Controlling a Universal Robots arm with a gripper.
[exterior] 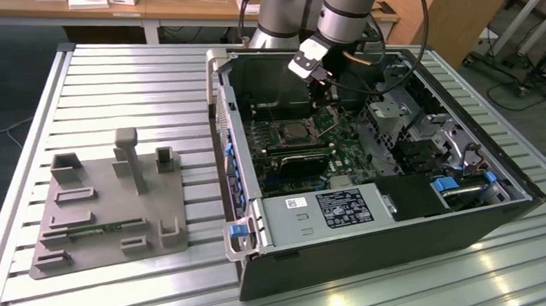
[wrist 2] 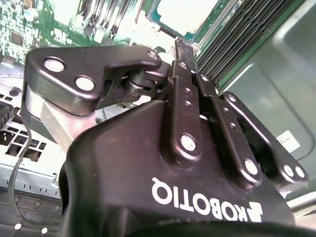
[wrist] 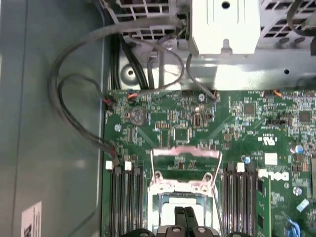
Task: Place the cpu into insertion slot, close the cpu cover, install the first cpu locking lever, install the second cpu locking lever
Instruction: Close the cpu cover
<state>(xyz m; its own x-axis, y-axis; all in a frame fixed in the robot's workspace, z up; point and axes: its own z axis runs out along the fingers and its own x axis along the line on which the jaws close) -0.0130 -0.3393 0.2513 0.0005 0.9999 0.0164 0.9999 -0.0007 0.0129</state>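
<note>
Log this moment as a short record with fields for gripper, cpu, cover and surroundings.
gripper: shut, tips low over the cpu inside the case
cpu: lying in the socket, top uncovered
cpu cover: swung open, off the cpu
computer case: side open, lying on the slatted table
grey fixture plate: on the table, at the exterior view's left of the case
</note>
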